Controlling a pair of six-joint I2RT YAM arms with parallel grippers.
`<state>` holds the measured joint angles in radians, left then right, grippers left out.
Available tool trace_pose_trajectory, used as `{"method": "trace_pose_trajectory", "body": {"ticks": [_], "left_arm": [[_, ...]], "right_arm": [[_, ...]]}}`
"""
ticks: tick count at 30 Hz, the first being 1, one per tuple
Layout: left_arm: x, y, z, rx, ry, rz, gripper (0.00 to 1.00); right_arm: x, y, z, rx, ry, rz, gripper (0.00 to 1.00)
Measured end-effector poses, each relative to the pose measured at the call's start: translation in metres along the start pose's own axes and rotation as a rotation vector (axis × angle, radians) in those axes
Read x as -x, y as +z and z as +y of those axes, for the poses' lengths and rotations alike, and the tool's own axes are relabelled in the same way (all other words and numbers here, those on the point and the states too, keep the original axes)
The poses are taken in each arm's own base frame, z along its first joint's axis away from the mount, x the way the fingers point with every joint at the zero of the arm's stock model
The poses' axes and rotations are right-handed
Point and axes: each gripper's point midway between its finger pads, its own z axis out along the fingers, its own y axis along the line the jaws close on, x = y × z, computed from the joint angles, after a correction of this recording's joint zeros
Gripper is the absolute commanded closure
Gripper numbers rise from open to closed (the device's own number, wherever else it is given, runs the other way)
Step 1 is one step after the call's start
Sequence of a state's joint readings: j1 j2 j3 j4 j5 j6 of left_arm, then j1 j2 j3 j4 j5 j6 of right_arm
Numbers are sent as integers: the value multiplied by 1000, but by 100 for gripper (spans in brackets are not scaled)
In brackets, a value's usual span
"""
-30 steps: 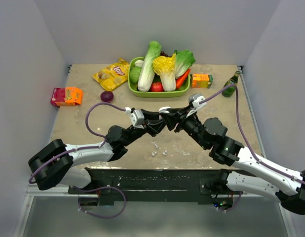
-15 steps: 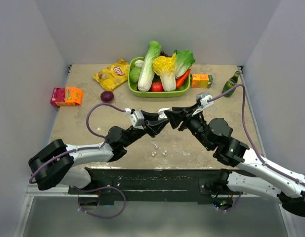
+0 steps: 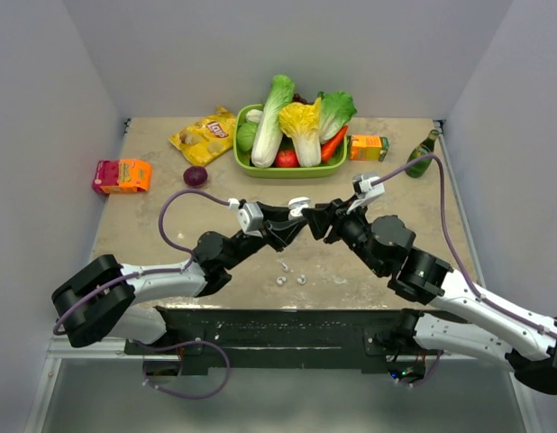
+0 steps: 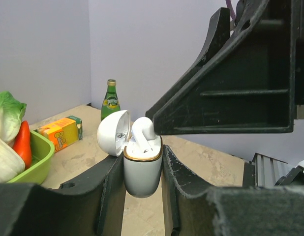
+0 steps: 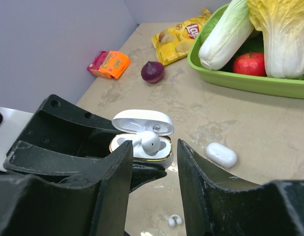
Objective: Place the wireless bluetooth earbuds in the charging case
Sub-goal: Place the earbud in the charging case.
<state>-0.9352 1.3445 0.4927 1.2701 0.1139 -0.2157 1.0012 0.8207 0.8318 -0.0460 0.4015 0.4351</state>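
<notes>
My left gripper is shut on the white charging case and holds it upright above the table with its lid open. One white earbud sits in the case, sticking up out of it. My right gripper is open just above the case, and one of its fingers is next to the bud. Loose white earbuds lie on the table below; one shows in the right wrist view.
A second, closed white case lies on the table. At the back are a green basket of vegetables, a chips bag, a red onion, an orange packet, a juice box and a green bottle.
My right gripper drew back to the upper right, then came in again over the case. My left gripper has kept the case nearly still.
</notes>
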Motion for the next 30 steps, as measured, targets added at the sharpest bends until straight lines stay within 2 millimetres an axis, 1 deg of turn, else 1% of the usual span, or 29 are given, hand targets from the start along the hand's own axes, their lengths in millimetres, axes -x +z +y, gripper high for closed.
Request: {"method": "trace_pose_trajectory", "body": {"ticks": [5, 14, 23, 30], "left_arm": [[0, 0, 0, 0, 0, 0, 100], [0, 0, 0, 0, 0, 1, 100], [0, 0, 1, 2, 1, 1, 100], [0, 0, 1, 3, 2, -1, 100]], "right_arm": [[-9, 3, -2, -13, 0, 27, 55], [-9, 7, -1, -16, -2, 29, 57], [-8, 11, -2, -27, -20, 28, 67], [-7, 12, -5, -38, -37, 23, 78]]}}
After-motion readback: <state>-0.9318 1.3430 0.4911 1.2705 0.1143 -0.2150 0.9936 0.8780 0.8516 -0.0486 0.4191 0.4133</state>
